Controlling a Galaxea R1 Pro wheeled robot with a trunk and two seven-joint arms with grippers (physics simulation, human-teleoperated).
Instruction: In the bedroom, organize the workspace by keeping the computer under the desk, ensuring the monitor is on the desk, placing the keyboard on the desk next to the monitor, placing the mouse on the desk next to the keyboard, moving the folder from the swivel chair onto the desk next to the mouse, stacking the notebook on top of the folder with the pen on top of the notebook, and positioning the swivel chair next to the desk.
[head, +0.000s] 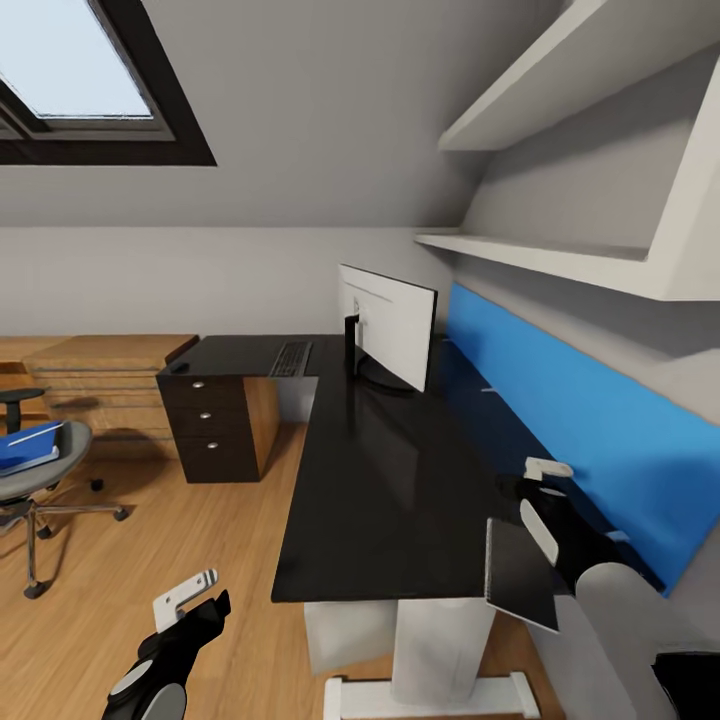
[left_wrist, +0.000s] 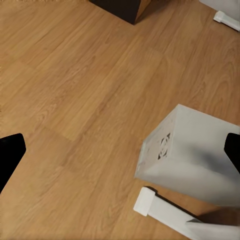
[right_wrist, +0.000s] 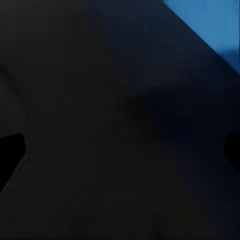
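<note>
Right gripper (head: 541, 497): jaws apart, empty, hovering over the glossy black counter (head: 380, 480), on the near side of the monitor (head: 390, 325) and beside the blue wall panel (head: 580, 420).
- A thin grey slab, probably the notebook (head: 520, 575), sits nearer than the monitor, at the counter's end. Whether it lies flat is unclear.

Left gripper (head: 190, 605): jaws apart, empty, above the wood floor (left_wrist: 75, 75). It is near the white computer (left_wrist: 190, 155), which stands under the counter.

- The keyboard (head: 291, 358) lies on the counter just left of the monitor.
- Far left of the monitor, the blue folder (head: 28, 445) lies on the swivel chair (head: 45, 480), well away from the counter.

Judgement: the folder step is open. The next move calls for driving to the chair and grasping the folder.

Room: sloped ceiling, skylight (head: 80, 80), white shelves (head: 560, 260).
</note>
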